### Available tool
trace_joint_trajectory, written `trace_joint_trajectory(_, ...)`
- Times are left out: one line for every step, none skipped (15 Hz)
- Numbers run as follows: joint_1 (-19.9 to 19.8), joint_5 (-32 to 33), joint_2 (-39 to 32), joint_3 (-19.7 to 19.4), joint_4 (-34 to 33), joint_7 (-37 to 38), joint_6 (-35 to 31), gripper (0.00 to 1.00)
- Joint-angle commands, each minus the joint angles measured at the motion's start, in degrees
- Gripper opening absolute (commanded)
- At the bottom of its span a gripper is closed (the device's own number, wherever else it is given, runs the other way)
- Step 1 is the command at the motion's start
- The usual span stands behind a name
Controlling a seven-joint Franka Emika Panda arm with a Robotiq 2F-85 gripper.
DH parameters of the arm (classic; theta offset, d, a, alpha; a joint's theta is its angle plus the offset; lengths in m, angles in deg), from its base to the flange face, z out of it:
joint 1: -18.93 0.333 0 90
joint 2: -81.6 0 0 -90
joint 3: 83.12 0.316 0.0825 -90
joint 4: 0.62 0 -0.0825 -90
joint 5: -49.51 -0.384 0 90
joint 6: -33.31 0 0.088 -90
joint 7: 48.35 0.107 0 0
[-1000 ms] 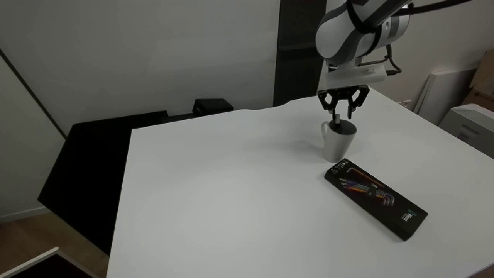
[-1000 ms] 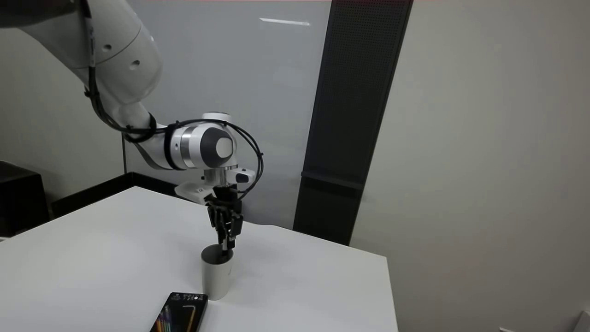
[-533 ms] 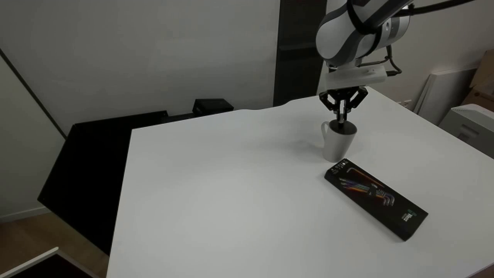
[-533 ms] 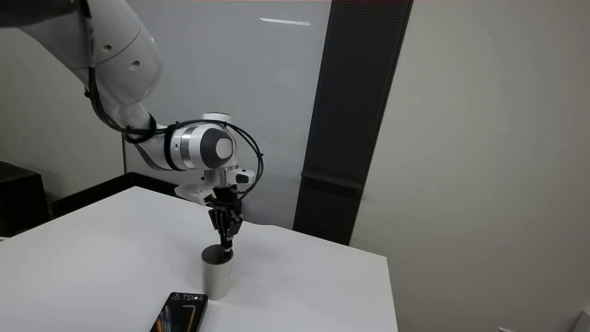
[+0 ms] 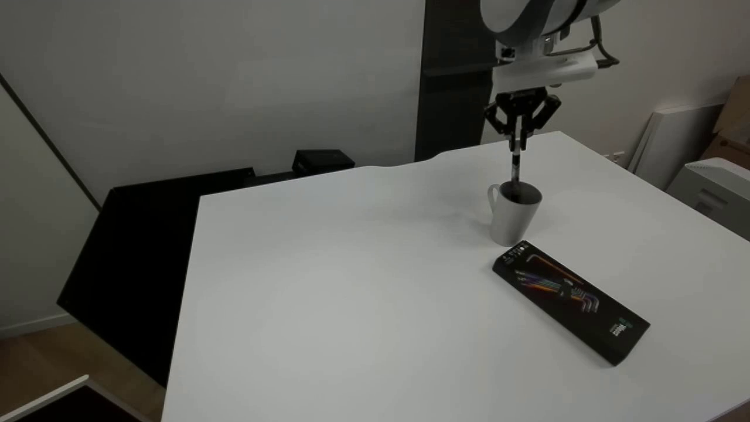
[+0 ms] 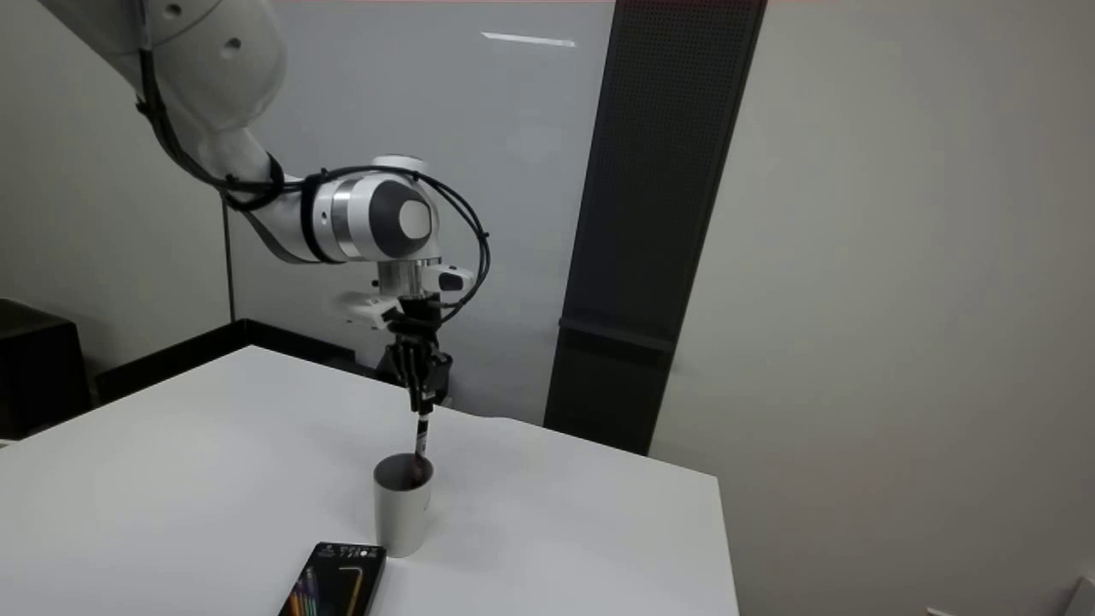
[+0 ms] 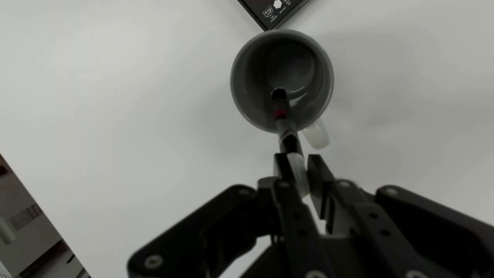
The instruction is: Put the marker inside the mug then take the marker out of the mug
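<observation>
Black pincer (image 7: 300, 166) clamped on slim black-and-white plastic-looking marker (image 7: 288, 137); best lifted straight up, clear of grey cylindrical ceramic-looking mug (image 5: 511, 221)

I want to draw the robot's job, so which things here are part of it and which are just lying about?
Part of the job:
marker
mug, standing upright
gripper, closed on the marker

Just lying about, it seems:
black case with coloured print, beside the mug
dark box, beyond the table
</observation>
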Motion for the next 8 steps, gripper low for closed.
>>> trace_joint_trajectory(0.8, 2.1, 7.7, 0.1, 1.8, -0.6, 4.9, 0.07)
trace_joint_trajectory(0.6, 2.4, 9.4, 0.4, 2.1, -1.1, 5.5, 0.07)
trace_joint_trajectory(0.3, 2.4, 10.8, 0.9, 2.3, -2.0, 6.1, 0.07)
trace_joint_trajectory(-0.3, 2.1, 12.1, 1.4, 2.3, -3.1, 6.8, 0.07)
trace_joint_trajectory(-1.6, 0.7, 12.9, 2.8, 2.1, -5.8, 7.8, 0.07)
trace_joint_trajectory(-2.9, -0.6, 12.9, 4.0, 1.7, -8.4, 9.0, 0.07)
trace_joint_trajectory(-4.1, -1.9, 12.7, 5.0, 1.2, -10.7, 10.5, 0.07)
trace_joint_trajectory(-5.2, -3.1, 11.7, 6.0, 0.5, -13.1, 12.3, 0.07)
